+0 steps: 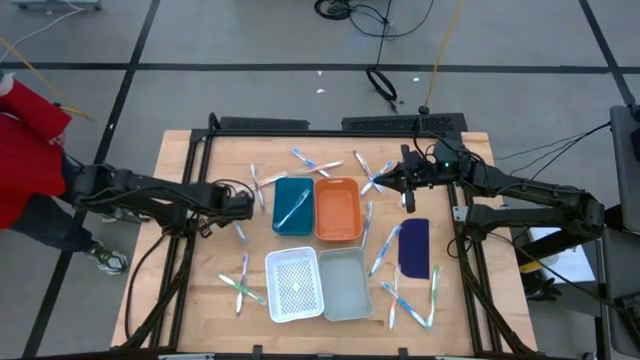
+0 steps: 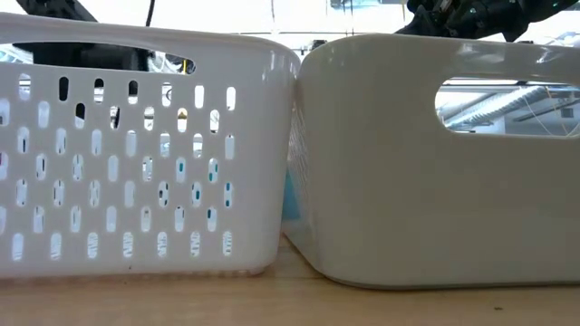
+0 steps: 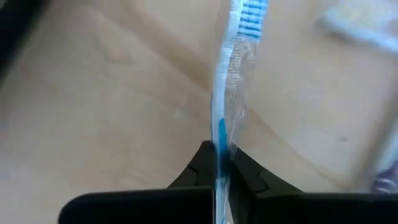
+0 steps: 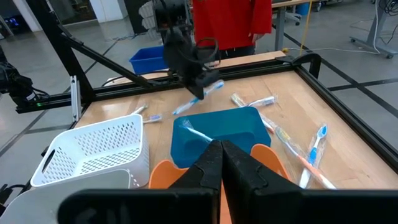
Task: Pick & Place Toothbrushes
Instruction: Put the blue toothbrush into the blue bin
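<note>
My left gripper (image 1: 250, 205) hangs over the table's left half, just left of the teal tray (image 1: 293, 190), and is shut on a wrapped white-and-blue toothbrush (image 3: 233, 68). The right wrist view shows that toothbrush (image 4: 202, 98) under the left gripper (image 4: 198, 84), above the wood. One toothbrush (image 1: 293, 210) lies inside the teal tray. Several more toothbrushes (image 1: 240, 285) lie flat on the table around the trays. My right gripper (image 4: 221, 152) is shut on nothing and hangs high over the table's far right part (image 1: 385, 180). My left gripper pinches the toothbrush's handle (image 3: 221, 134) between its two fingers, through the clear wrapper. The fingers come from above, pointing down, and lie across the handle. The brush is lifted clear of the table, slightly tilted, its bristle end (image 3: 252, 12) sticking out to one side.
An orange tray (image 1: 338, 225) stands right of the teal one. A white perforated basket (image 1: 293, 300) and a grey tray (image 1: 345, 300) stand nearer. A dark blue flat piece (image 1: 413, 247) lies at the right. A person in red (image 1: 25, 150) stands beyond the left edge.
</note>
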`<state>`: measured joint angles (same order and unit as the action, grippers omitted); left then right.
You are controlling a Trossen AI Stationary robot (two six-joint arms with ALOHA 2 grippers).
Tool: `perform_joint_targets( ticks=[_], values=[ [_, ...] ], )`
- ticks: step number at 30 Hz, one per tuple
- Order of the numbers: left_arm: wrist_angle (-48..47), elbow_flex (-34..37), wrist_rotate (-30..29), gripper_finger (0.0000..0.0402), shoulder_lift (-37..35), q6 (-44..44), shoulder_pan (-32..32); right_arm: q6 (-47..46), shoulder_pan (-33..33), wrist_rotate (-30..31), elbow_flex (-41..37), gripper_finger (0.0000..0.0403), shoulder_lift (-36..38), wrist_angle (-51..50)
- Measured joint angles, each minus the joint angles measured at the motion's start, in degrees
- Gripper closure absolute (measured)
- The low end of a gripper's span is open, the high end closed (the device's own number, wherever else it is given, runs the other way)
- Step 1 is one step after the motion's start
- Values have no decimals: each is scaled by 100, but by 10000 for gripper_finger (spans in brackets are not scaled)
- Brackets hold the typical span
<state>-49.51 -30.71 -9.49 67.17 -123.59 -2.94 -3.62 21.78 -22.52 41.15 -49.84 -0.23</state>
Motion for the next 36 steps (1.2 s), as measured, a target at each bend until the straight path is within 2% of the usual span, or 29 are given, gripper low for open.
perform_joint_targets(
  ticks=[7, 11, 15, 26, 30, 36],
  values=[
    [-781, -661, -552, 398, -441, 481, 7, 0, 0, 2, 0, 403, 0, 0],
    [-938, -1036, -986, 398, -655, 1298, 22, 0, 0, 2, 0, 403, 0, -2],
    [-812, -1212, -1556, 399, -940, 2535, 144, 3, -1, 3, 0, 403, 0, -2],
    [1383, -1195, -2621, 399, -1571, 5795, 567, 171, -1, 22, 0, 403, 0, 0],
    [2393, -1195, -2656, 398, -1577, 6823, 649, 175, 0, 22, 0, 403, 2, -2],
    [3768, -1195, -2575, 399, -1577, 7891, 776, 177, -1, 22, 0, 403, 1, -2]
  ],
)
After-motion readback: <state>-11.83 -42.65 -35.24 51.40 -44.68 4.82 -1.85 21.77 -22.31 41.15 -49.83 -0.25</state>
